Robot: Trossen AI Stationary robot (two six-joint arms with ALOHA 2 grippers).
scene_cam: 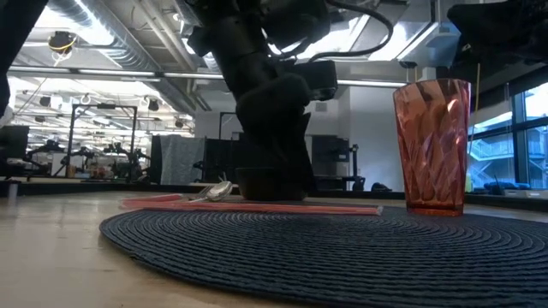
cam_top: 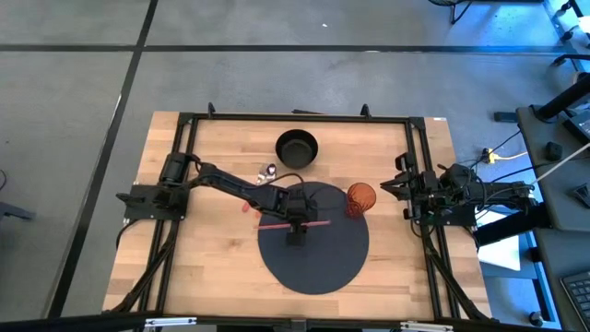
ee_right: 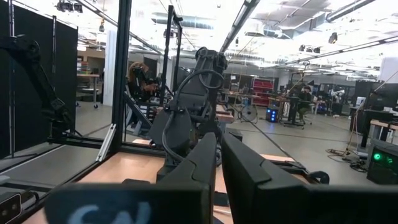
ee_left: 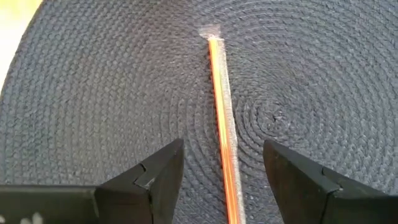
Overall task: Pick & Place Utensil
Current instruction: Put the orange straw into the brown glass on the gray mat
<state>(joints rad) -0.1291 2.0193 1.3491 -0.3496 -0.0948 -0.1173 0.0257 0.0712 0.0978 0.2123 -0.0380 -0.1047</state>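
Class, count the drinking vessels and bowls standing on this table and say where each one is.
2: a red tumbler upright at the round mat's right edge, and a black bowl on bare wood beyond the mat. None seems hidden.

Grey concrete floor (cam_top: 277,74) crossed by dark seam lines. Light wooden surface (cam_top: 212,267) edged by a black metal frame (cam_top: 295,117). Open workshop hall beyond: exposed ceiling ducts (scene_cam: 128,43), bright strip lights (ee_right: 348,9), tall windows (scene_cam: 531,141), black upright posts (ee_right: 121,68), distant workbenches (ee_right: 292,106) with people nearby.

Straw's (ee_left: 225,130) near end beyond edge
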